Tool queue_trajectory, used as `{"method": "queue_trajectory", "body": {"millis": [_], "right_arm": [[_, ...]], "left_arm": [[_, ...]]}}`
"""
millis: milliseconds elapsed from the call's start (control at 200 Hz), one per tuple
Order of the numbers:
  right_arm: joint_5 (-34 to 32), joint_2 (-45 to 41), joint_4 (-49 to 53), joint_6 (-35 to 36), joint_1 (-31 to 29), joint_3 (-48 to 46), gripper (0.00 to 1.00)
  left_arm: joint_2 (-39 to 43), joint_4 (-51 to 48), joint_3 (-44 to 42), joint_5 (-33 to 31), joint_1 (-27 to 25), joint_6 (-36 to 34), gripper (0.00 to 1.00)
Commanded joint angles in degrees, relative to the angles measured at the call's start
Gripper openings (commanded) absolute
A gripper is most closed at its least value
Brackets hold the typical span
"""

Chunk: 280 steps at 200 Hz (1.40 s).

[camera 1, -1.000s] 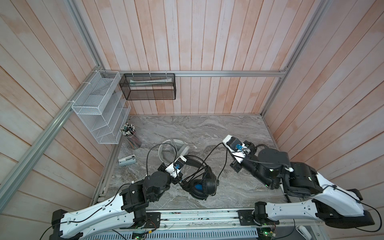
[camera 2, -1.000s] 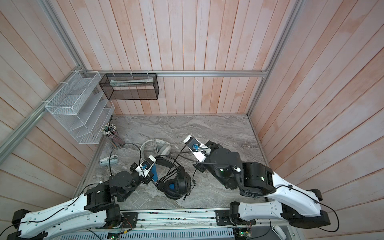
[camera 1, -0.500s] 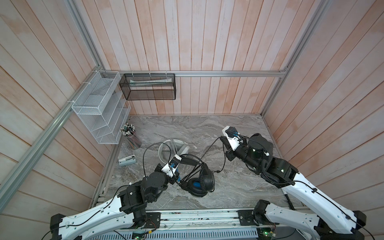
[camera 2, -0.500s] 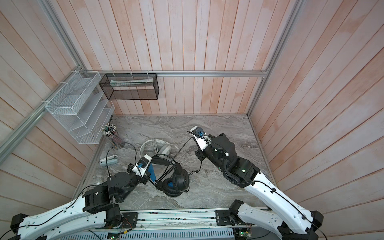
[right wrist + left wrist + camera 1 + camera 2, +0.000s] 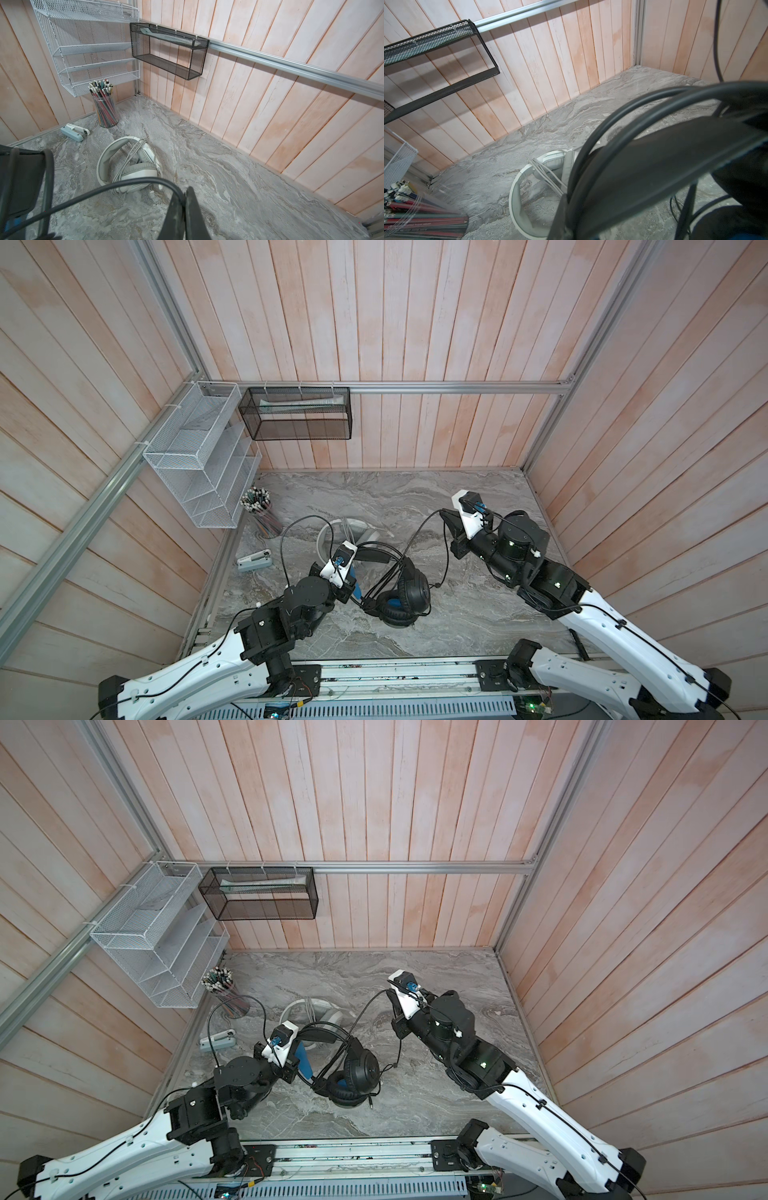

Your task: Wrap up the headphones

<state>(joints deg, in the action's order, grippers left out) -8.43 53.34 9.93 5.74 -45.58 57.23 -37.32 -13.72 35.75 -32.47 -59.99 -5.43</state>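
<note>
The right wrist view and both top views show the right gripper (image 5: 184,197) pinching the black cable (image 5: 116,184); the left gripper (image 5: 351,580) clamps the black headset (image 5: 409,593) headband, fingertips obscured in both top views.

You're working in a mock office desk corner built as a test cell: a marble-patterned tabletop (image 5: 374,497) boxed in by pale plank walls (image 5: 415,323) framed with aluminium rail (image 5: 457,386). Take the pencil cup (image 5: 264,516) as your mark: a white wire rack (image 5: 195,472) hangs just above it, a black mesh basket (image 5: 299,418) hangs on the wall behind it, and a stapler (image 5: 254,566) lies near it, toward the mounting track (image 5: 395,672)
</note>
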Motion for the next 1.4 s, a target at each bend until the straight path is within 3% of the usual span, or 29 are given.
{"method": "queue_trajectory", "body": {"millis": [0, 490, 895, 1055, 1230, 1395], "right_arm": [[2.58, 0.99, -4.53, -1.58, 1.55, -0.46, 0.00], [6.63, 5.58, -16.06, -7.85, 4.59, -7.47, 0.00], [18.10, 9.50, -24.00, -11.34, 4.85, -8.70, 0.00], [19.11, 9.00, -25.92, -11.85, 4.83, -10.79, 0.10], [20.28, 7.76, -30.60, -13.92, 4.88, -15.53, 0.32], [20.85, 8.13, -34.87, -16.38, 4.82, -19.02, 0.39]], "left_arm": [[2.21, 3.50, 2.15, 3.14, 0.31, 2.97, 0.00], [2.83, -1.90, 18.18, 7.62, 0.31, 12.72, 0.00], [-4.43, -0.90, 29.39, 12.43, 0.31, 22.24, 0.00], [-7.73, -1.47, 34.22, 10.42, 0.30, 25.69, 0.00], [-11.73, -4.70, 40.54, 7.46, 0.31, 30.54, 0.00], [-15.03, -6.75, 45.64, 5.34, 0.29, 33.07, 0.00]]}}
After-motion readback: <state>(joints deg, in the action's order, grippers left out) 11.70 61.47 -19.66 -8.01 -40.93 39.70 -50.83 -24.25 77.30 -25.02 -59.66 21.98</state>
